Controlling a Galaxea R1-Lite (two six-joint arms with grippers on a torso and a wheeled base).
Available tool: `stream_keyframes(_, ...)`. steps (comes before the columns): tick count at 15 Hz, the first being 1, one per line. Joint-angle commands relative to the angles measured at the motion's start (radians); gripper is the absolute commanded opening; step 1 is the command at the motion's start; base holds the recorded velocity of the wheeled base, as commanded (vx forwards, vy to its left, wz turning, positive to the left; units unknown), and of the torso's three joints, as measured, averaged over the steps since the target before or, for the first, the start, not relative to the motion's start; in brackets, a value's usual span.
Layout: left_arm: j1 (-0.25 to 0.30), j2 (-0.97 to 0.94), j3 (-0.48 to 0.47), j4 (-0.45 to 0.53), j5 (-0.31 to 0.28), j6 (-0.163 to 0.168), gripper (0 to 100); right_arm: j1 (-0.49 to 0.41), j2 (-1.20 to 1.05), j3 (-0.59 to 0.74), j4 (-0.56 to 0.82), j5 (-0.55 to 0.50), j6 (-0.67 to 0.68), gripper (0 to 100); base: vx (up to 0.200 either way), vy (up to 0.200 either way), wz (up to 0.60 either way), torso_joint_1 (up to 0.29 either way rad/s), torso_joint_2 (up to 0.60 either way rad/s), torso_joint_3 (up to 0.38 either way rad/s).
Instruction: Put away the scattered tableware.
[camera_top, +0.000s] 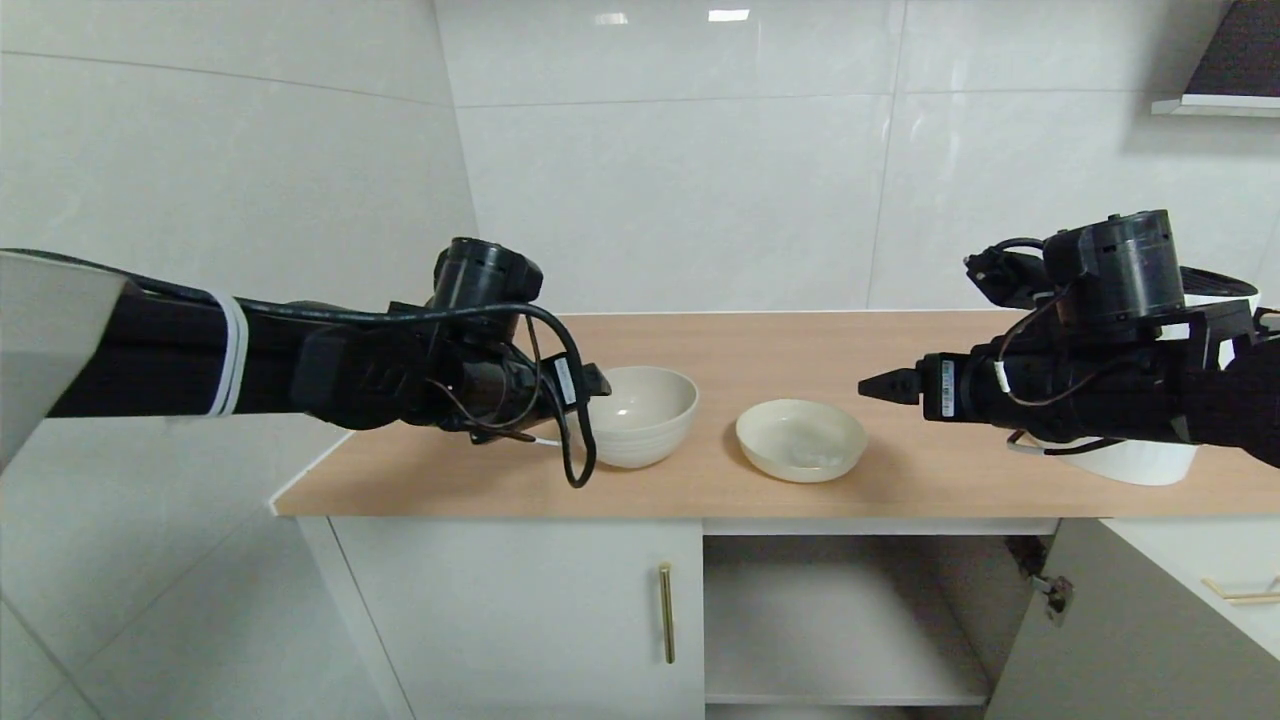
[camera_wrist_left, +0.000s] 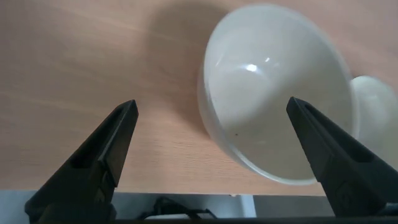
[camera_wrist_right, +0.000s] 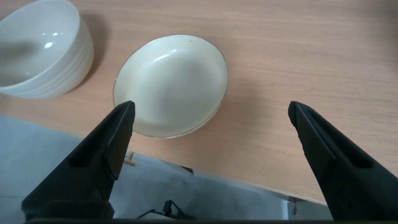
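Left claw (camera_top: 598, 384) is held just beside the bowl (camera_top: 642, 415) in the head view, most likely so that the rim can be taken. Its tips are hidden by the wrist and cables, so its state cannot be told from this side. The right claw (camera_top: 880, 387) is held above the desk (camera_top: 800, 335), near the dish (camera_top: 801, 439) but apart from it. The bowl and the dish are seen on the desk, near each other and not touching. Under the desk a cupboard is open, and a shelf (camera_top: 830, 610) is seen inside. It is judged that the tableware is meant to go there. A white tub (camera_top: 1140, 466) is mostly hidden behind the right arm.

In the left wrist view, the left claw (camera_wrist_left: 211, 104) is seen spread wide, with nothing held. One finger (camera_wrist_left: 323, 155) is seen in front of the bowl (camera_wrist_left: 273, 87). Whether the rim is touched cannot be told. Just a small part of the dish (camera_wrist_left: 376, 99) is seen past the bowl.

In the right wrist view, the right claw (camera_wrist_right: 211, 109) is also spread wide, with nothing held. The dish (camera_wrist_right: 171, 84) is seen below it, partly between the fingers, so a grab from above looks planned. The bowl (camera_wrist_right: 43, 50) is cut off at the edge.
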Motion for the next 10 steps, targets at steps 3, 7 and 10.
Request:
stream_keyframes(3, -0.003, 0.039, 0.003, -0.042, 0.008, -0.001, 100, 0.000, 0.002, 0.000, 0.000, -0.001, 0.000, 100, 0.000, 0.000, 0.00, 0.000, 0.00, 0.000)
stream_keyframes(7, -0.003, 0.036, 0.005, -0.046, 0.012, -0.005, 0, 0.000, 0.002, 0.002, 0.000, -0.001, 0.001, 100, 0.000, 0.000, 0.00, 0.000, 0.00, 0.000)
stream_keyframes(10, -0.006, 0.012, 0.020, -0.046, 0.021, -0.022, 0, -0.001, 0.005, -0.001, 0.000, -0.001, 0.000, 100, 0.000, 0.000, 0.00, 0.000, 0.00, 0.000)
